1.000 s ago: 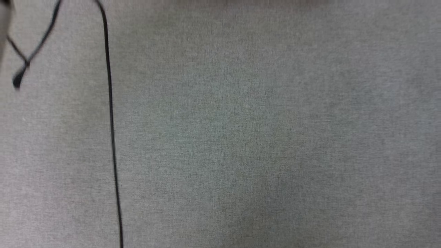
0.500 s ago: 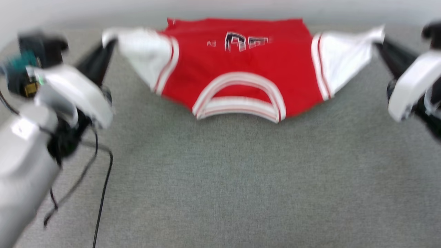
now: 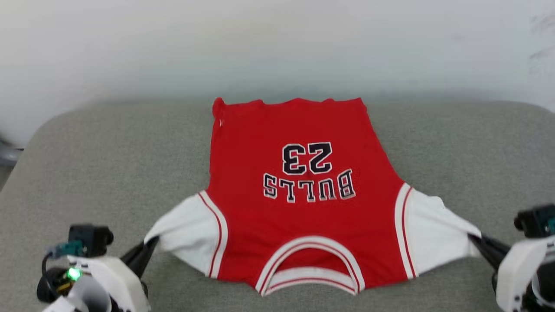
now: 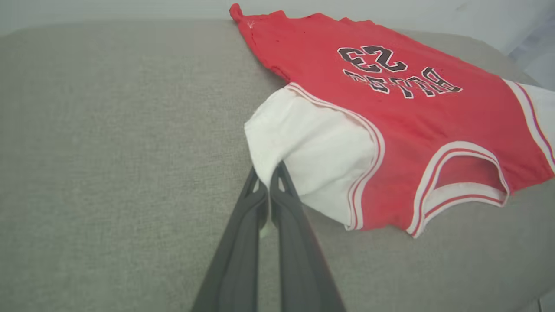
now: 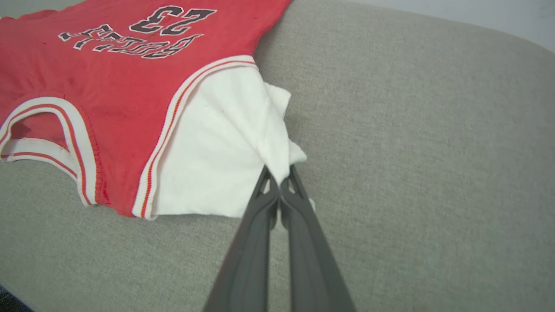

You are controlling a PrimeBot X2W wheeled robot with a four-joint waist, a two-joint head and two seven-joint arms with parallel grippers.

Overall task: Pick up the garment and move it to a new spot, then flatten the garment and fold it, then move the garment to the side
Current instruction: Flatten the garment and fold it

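The garment, a red jersey T-shirt with white sleeves, lies spread with its black "BULLS 23" print up and its striped collar toward me. My left gripper is shut on the tip of the left white sleeve, seen close in the left wrist view at the left gripper. At the other side my right gripper is shut on the right white sleeve; the right wrist view shows the right gripper pinching bunched cloth. The garment hem reaches the far edge.
The shirt rests on a grey fabric surface with rounded far corners. A pale wall rises right behind it. Bare grey cloth lies on both sides of the shirt and along the near edge.
The head camera has swung up from bare grey cloth, so the whole picture shifted. Since half a second ago the shirt sits lower in view, its body showing at full length with the print in full.
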